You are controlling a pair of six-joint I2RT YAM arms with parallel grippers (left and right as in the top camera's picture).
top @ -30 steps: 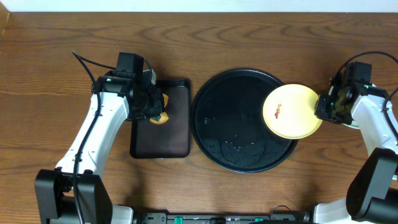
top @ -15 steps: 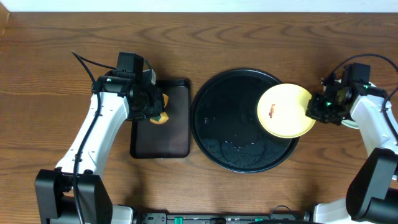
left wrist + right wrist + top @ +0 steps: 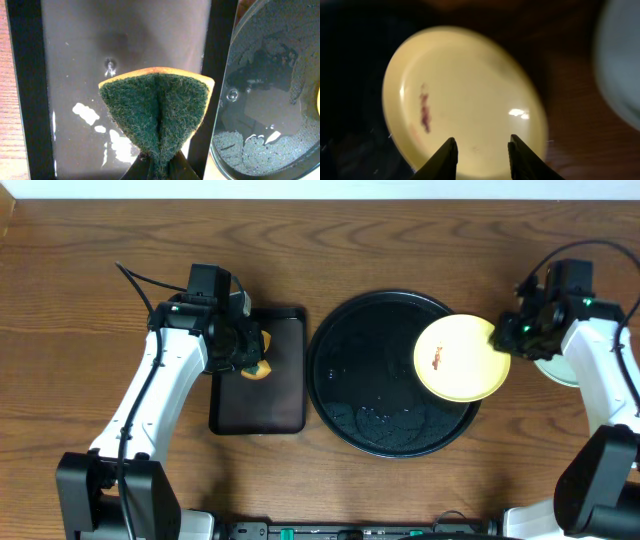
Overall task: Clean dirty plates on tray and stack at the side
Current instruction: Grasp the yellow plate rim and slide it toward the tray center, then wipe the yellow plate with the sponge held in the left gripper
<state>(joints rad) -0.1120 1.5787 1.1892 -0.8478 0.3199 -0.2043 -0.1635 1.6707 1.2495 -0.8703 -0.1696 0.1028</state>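
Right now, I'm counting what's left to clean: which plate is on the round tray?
The yellow plate with the brown smear, overlapping the right rim of the tray; the pale plate lies off it on the table.

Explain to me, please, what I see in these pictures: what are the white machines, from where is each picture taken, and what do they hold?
These are two robot arms at a wooden table. One picture looks down from above. The other two come from a small camera on each wrist. The left arm's fingers pinch a folded sponge, rough green side outward, above a small rectangular black tray. On the round black tray lies a yellow plate with a brown smear. The plate reaches past the tray's right rim. The right arm's fingers are open near the plate's edge and hold nothing.
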